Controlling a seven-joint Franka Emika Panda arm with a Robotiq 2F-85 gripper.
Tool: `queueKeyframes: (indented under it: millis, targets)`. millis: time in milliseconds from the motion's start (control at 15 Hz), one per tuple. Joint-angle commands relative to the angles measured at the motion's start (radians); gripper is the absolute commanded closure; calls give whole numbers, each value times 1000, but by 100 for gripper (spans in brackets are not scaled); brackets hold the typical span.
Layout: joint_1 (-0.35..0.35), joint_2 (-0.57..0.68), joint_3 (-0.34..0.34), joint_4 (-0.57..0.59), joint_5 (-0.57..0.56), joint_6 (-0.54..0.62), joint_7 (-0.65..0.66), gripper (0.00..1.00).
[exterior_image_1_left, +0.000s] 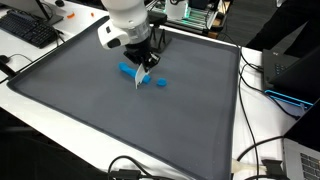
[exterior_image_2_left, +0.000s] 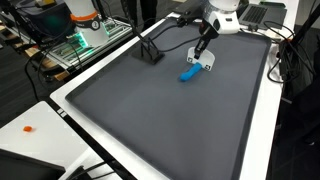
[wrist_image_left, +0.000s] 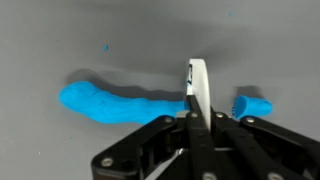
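A grey mat (exterior_image_1_left: 120, 120) covers the white table (exterior_image_2_left: 45, 140). On the mat lie a long blue piece (wrist_image_left: 105, 103) and, near it, a small blue piece (wrist_image_left: 252, 106).

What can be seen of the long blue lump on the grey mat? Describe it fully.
The long blue lump looks like soft, bright blue dough: an uneven sausage, thicker and knobbly at one end, lying flat on the grey mat. A white blade, clamped in the gripper, stands at its thinner end and seems to touch it. A small blue piece lies beyond the blade, apart.
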Motion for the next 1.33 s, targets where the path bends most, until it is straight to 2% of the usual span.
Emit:
queueKeyframes:
  millis: [0,1267]
  targets:
    - [-8,30,19,5,33,8,-25,99]
    - [-6,2,23,13,48,-25,-21,99]
